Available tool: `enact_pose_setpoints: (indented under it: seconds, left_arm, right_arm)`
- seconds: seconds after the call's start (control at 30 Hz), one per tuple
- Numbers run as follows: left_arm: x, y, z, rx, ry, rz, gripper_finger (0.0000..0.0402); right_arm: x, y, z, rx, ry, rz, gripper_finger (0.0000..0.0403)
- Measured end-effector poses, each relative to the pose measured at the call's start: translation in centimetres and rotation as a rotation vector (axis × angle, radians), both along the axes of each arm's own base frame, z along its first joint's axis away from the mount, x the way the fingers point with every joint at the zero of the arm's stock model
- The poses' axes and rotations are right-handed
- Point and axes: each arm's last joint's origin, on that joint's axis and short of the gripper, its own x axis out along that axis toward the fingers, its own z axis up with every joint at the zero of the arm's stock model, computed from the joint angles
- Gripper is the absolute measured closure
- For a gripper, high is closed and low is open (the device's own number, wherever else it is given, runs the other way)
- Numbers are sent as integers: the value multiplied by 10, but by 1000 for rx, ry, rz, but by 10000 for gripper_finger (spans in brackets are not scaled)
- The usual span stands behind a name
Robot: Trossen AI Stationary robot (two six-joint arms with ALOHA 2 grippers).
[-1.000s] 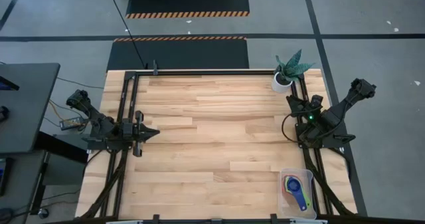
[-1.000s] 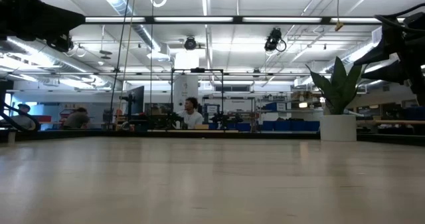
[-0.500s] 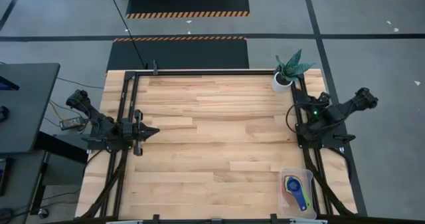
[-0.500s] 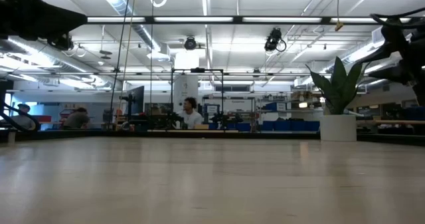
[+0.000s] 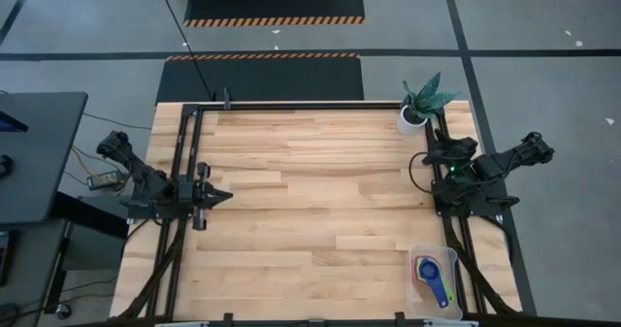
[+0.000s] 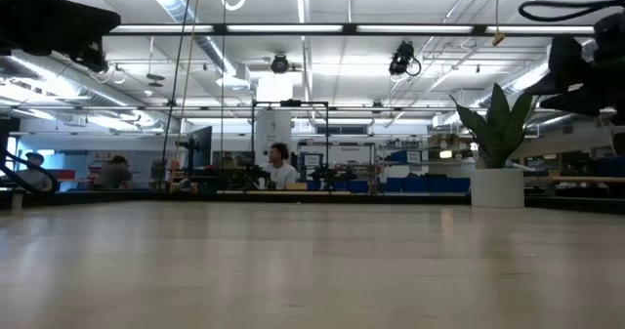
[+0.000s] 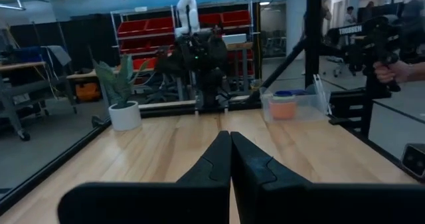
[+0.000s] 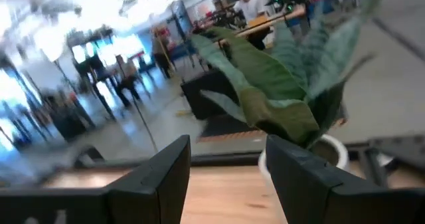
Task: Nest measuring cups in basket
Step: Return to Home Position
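Note:
The measuring cups (image 5: 432, 277) lie nested in one stack inside the clear basket (image 5: 419, 257), which stands on the table's near right corner. In the left wrist view the basket (image 7: 312, 104) shows an orange cup (image 7: 283, 109) under a blue one. My left gripper (image 5: 223, 195) is shut and hangs level over the table's left side, pointing toward the right edge. My right gripper (image 8: 229, 164) is open with nothing between its fingers. It hangs over the right side (image 5: 429, 156), far from the basket, facing the potted plant.
A white pot with a green plant (image 5: 415, 114) stands at the far right corner, close in front of my right gripper. Black frame rails (image 5: 184, 152) run along the table's left, far and right edges. People work at benches beyond the table (image 6: 281, 168).
My right arm has barely moved and stays near the table's right edge. Its wrist has rolled and swung, so the gripper now faces the plant. The gap between its fingers shows no change. The cups and basket have stayed in place.

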Motion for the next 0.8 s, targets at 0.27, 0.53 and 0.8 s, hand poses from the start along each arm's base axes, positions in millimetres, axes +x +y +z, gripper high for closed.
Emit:
enact_pose_setpoints:
  seconds: [0.27, 0.53, 0.8]
  left_arm:
    - [0, 0, -2, 13, 15, -4, 395]
    - [0, 0, -2, 18, 20, -4, 395]
    - [0, 0, -4, 27, 32, -4, 395]
  right_arm:
    - [5, 2, 3, -96, 206, -1, 200]
    - [6, 3, 2, -57, 170, 11, 200]
    - [7, 3, 2, -32, 125, 14, 200]
